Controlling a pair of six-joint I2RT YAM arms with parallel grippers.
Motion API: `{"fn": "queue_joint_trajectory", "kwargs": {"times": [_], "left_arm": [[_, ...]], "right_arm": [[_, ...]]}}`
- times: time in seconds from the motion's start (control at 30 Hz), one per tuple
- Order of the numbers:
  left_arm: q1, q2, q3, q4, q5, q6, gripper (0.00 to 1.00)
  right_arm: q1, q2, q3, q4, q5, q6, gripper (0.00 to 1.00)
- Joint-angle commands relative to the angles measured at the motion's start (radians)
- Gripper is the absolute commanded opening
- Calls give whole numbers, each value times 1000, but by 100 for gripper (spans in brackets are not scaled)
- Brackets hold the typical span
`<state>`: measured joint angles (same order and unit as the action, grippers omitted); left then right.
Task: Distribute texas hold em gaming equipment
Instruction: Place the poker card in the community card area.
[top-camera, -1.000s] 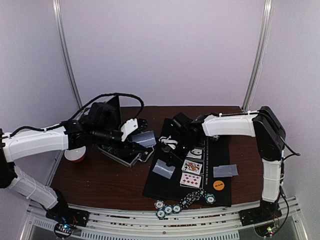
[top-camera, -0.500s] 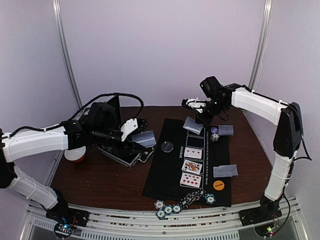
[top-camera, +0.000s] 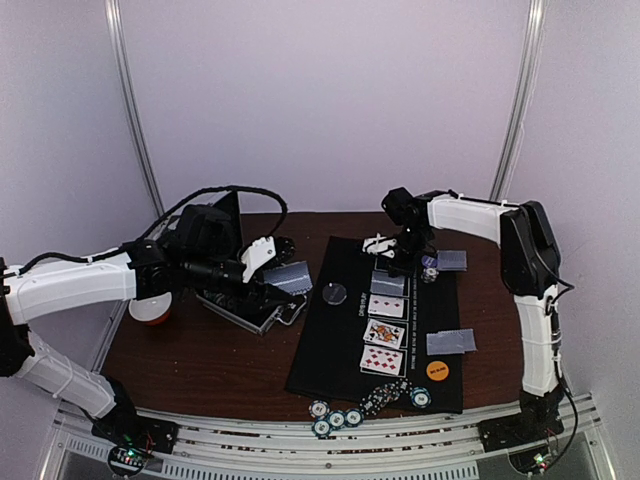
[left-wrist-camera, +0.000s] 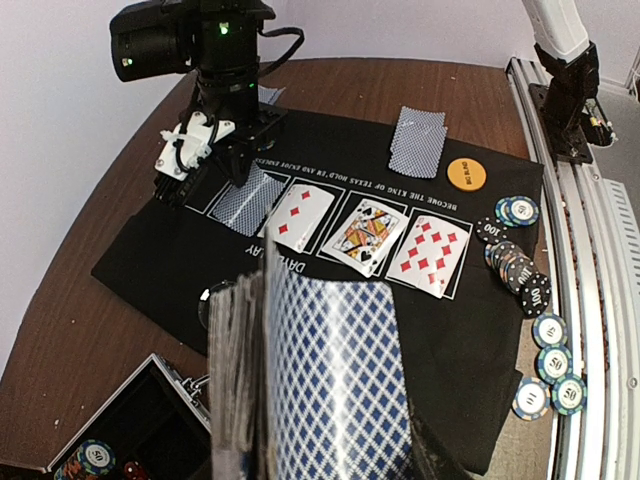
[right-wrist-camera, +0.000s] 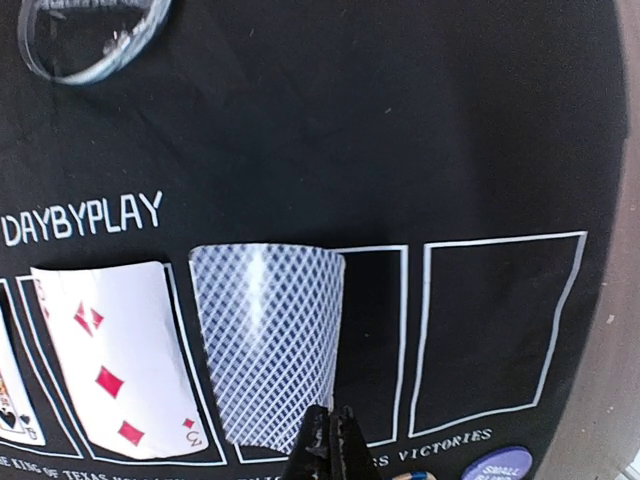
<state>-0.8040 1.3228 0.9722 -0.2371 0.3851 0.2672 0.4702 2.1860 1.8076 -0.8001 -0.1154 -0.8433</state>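
**Right arm at the fourth board slot, left arm holding the deck.**

Right end effector (right-wrist-camera: 330, 440) is pinched fully narrow, with its tips at the 6 o'clock edge of the face-down card (right-wrist-camera: 268, 335) in the wrist view. Can't tell if the card edge is caught between them. The card sits off-centre in its outlined box on the mat (top-camera: 330, 350), slightly bowed, crowding the three of diamonds (right-wrist-camera: 110, 350) at its 9 o'clock. Left end effector (top-camera: 272, 285) grips the deck (left-wrist-camera: 310, 390) at 9 o'clock of the mat, over the open case (top-camera: 245, 310). Risks: if the edge is caught, pulling away drags the card out of its box or onto its neighbour, and a bowed card may flip. The deck looks fanned, so a jolt could shed cards onto the tabletop (top-camera: 220, 360).
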Motion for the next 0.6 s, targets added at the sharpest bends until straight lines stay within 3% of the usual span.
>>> {"fn": "queue_joint_trajectory", "kwargs": {"times": [0.0, 0.4, 0.57], "left_arm": [[6, -15, 7, 39, 6, 1, 41], [6, -13, 6, 38, 4, 1, 41], [5, -11, 8, 38, 6, 1, 41]], "right_arm": [[-10, 21, 5, -27, 20, -48, 0], [-6, 15, -30, 29, 99, -95, 0], [-5, -37, -78, 101, 141, -48, 29]]}}
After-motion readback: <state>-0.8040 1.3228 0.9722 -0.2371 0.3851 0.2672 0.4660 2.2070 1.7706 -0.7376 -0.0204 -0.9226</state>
